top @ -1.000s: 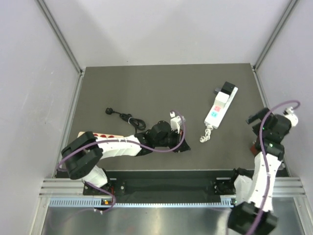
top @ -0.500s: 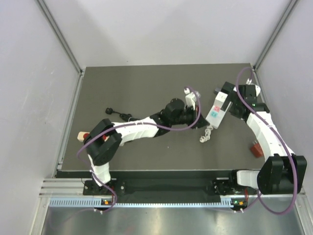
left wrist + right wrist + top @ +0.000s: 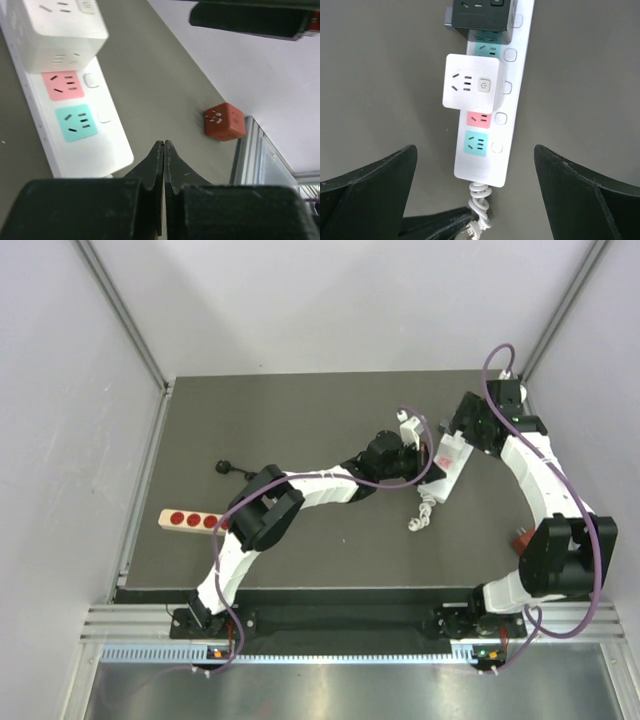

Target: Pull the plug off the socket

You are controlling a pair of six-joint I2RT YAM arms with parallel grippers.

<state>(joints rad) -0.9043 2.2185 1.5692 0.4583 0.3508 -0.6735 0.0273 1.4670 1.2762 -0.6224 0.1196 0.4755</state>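
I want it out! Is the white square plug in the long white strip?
In: the white square plug sits flat on the long white power strip.

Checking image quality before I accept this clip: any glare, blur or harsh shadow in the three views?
Top view: even light, soft shadows, sharp. Left wrist: power strip crisp, the shut jaws up close a dark featureless mass. Right wrist: white adapter bright yet its markings readable, no glare.
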